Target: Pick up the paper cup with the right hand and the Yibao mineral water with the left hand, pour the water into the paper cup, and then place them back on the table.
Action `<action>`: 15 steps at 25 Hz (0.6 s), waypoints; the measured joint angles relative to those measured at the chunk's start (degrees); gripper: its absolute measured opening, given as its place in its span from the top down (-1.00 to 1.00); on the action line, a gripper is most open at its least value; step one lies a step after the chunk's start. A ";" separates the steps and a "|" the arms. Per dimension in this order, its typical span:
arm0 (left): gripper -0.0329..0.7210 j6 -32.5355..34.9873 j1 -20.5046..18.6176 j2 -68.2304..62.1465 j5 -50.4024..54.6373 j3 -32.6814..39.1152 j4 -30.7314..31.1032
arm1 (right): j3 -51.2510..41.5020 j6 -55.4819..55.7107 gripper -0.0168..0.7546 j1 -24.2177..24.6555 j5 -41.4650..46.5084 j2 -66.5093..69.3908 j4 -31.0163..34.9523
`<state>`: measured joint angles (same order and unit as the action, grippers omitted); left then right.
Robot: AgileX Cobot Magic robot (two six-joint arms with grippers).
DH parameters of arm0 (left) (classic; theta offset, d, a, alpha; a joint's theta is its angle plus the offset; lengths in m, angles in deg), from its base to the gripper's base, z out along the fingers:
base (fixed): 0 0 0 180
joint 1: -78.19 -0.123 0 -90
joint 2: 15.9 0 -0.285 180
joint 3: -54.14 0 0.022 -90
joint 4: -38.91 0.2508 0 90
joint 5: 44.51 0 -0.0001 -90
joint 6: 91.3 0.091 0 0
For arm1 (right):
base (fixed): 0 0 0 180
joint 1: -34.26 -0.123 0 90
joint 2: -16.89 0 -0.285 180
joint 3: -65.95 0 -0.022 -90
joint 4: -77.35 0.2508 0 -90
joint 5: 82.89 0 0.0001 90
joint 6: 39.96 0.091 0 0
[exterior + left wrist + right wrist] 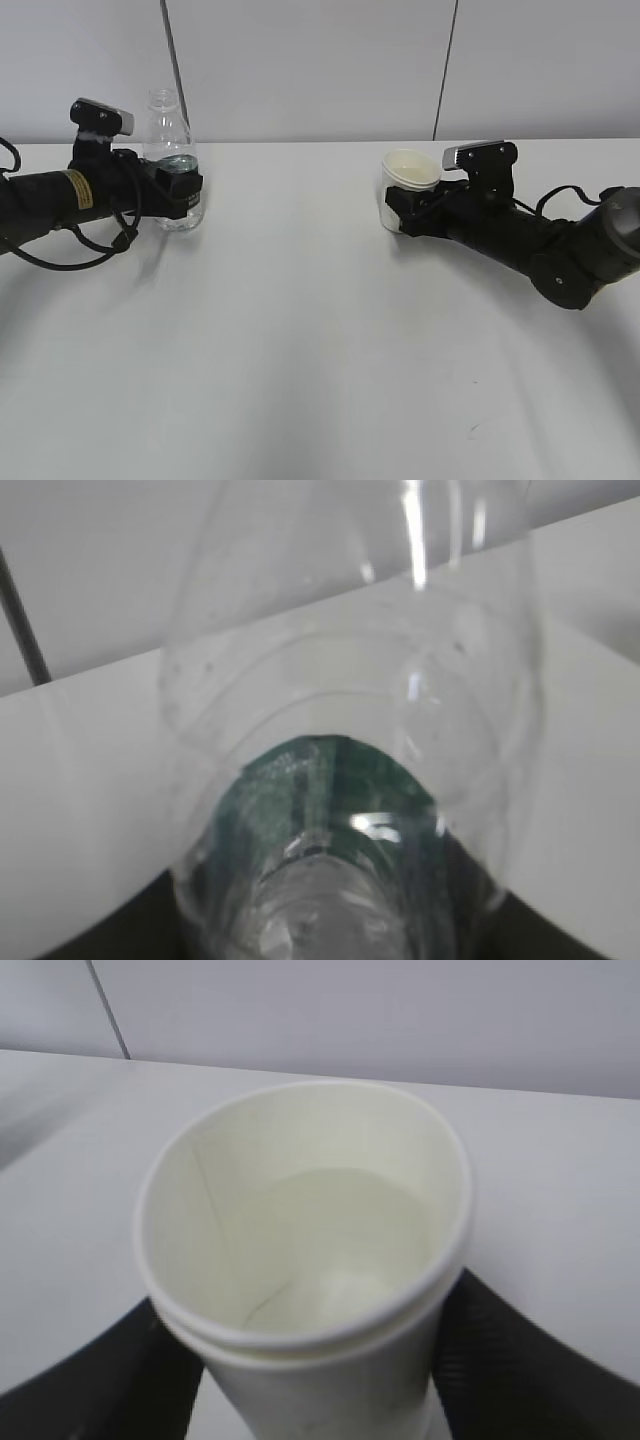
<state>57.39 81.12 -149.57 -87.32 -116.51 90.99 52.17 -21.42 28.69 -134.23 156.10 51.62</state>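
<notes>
The Yibao mineral water bottle (172,128) stands upright at the far left of the table (320,340), clear and capless, and it looks almost empty. My left gripper (186,190) is shut on it at the dark green label (325,780). The bottle fills the left wrist view (350,670), with dark fingers (120,935) at the lower corners. The cream-white paper cup (408,178) is right of centre, tilted slightly, with its base at or just above the table. My right gripper (405,216) is shut on its lower wall. In the right wrist view the cup (300,1210) holds some clear water between black fingers (520,1360).
A grey wall with dark vertical seams (172,45) rises behind the table's back edge. Black cables (70,250) loop beside the left arm. The right arm (550,250) lies low over the table at the right. Bare white tabletop spreads between the arms and toward the front.
</notes>
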 joint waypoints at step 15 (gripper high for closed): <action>0.09 0.00 0.00 0.00 0.00 0.00 0.00 | -0.52 -0.12 -0.74 0.00 -0.40 0.00 0.00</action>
<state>57.39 81.12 -149.57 -87.32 -116.51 90.99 51.65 -21.54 28.69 -134.63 156.10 51.62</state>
